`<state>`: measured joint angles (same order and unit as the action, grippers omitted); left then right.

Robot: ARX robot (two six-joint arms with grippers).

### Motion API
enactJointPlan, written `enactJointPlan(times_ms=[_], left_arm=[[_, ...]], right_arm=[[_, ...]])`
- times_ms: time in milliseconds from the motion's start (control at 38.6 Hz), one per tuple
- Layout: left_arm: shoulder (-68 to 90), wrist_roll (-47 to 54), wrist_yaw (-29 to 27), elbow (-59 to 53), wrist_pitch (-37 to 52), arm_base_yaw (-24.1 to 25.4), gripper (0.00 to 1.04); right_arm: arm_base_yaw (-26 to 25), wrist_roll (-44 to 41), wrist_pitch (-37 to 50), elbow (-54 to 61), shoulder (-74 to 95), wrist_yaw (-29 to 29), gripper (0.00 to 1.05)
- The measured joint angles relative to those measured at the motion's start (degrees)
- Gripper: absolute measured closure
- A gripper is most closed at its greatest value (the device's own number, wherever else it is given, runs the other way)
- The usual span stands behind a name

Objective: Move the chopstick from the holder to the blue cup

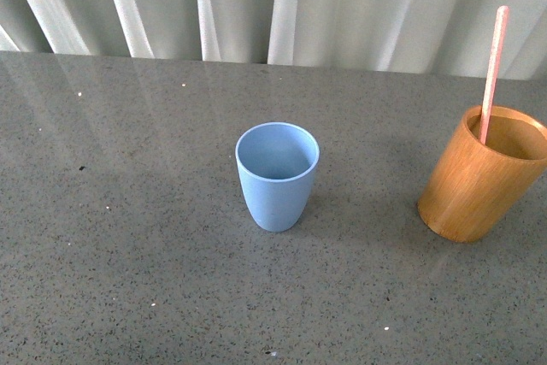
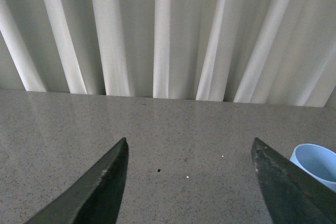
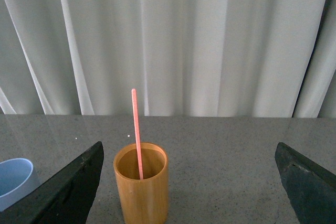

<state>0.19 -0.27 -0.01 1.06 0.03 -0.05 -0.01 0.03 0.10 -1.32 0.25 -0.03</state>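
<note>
A light blue cup [image 1: 277, 175] stands empty in the middle of the grey table. An orange-brown wooden holder [image 1: 480, 173] stands at the right, with one pale pink-red chopstick [image 1: 493, 61] standing upright in it. Neither gripper shows in the front view. My right gripper [image 3: 189, 153] is open and empty; the holder [image 3: 141, 183] with the chopstick [image 3: 136, 129] stands ahead of it, near one finger, and the blue cup's rim [image 3: 13, 179] shows at the edge. My left gripper [image 2: 189, 150] is open and empty above bare table, with the blue cup [image 2: 317, 163] just beyond one finger.
The grey speckled table [image 1: 128, 211] runs back to a white pleated curtain [image 1: 282, 6]. The holder stands close to the front view's right edge.
</note>
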Motion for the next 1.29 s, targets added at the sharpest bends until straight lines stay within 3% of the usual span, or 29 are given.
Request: enactJointPlan(times_ms=[155, 492, 543, 595, 724, 983, 1294], left_arm=[[0.00, 0.02, 0.00, 0.00, 0.00, 0.00, 0.06], [0.00, 0.02, 0.00, 0.00, 0.00, 0.00, 0.07], [0.00, 0.02, 0.00, 0.00, 0.00, 0.00, 0.07], [0.00, 0.02, 0.02, 0.00, 0.00, 0.00, 0.07], [0.02, 0.02, 0.00, 0.00, 0.00, 0.00, 0.07], [0.00, 0.02, 0.00, 0.00, 0.00, 0.00, 0.07], [0.00, 0.02, 0.00, 0.00, 0.00, 0.00, 0.07]], right_arm=[[0.00, 0.00, 0.00, 0.00, 0.00, 0.00, 0.10], [0.00, -0.02, -0.02, 0.00, 0.00, 0.00, 0.10], [-0.39, -2.27, -6.99, -2.62, 3.69, 0.98, 0.10], [-2.93, -3.87, -11.17, -5.44, 11.91, -2.23, 0.10], [-7.39, -6.12, 4.59, -8.09, 32.46, -9.70, 0.10], [-3.50, -5.90, 31.65, -13.73, 65.40, -13.09, 0.10], [0.92, -3.41, 42.18, -19.43, 81.42, -12.46, 0.10]])
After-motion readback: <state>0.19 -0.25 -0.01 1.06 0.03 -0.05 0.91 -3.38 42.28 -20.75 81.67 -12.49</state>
